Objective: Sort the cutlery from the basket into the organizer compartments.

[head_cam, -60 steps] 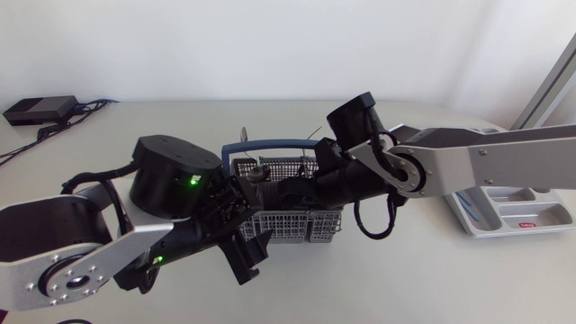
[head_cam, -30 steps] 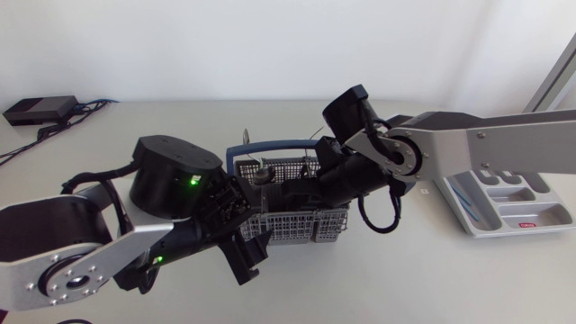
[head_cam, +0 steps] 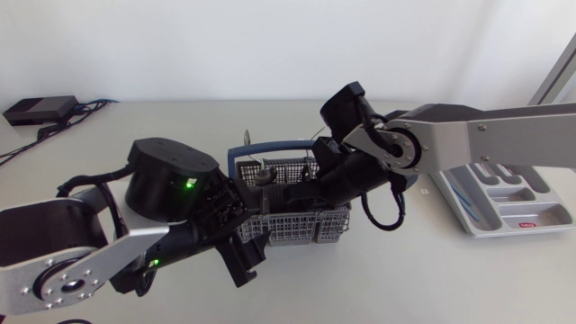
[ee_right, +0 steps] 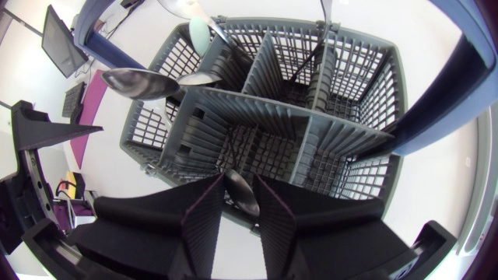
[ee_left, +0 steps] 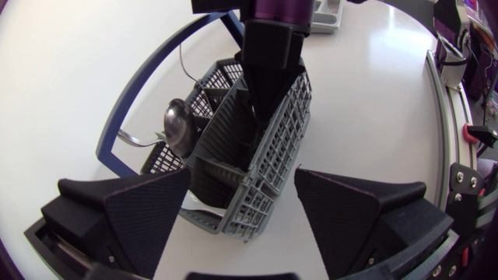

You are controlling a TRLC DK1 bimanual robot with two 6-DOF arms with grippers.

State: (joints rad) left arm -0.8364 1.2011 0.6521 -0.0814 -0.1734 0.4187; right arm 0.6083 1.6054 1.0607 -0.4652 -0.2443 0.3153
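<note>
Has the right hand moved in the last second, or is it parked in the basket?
Yes. The right hand, shut on a spoon, has shifted slightly toward the organizer, no deeper into the basket.

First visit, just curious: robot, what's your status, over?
Left gripper open, facing cutlery basket. Right gripper inside basket, shut on spoon. Other spoons lean nearby; organizer stands apart.

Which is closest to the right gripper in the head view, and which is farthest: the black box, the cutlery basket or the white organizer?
1. Grey cutlery basket: the right gripper is down inside it, mid-table.
2. White organizer: off to the right side of the table.
3. Black box: at the table's far left corner.
</note>
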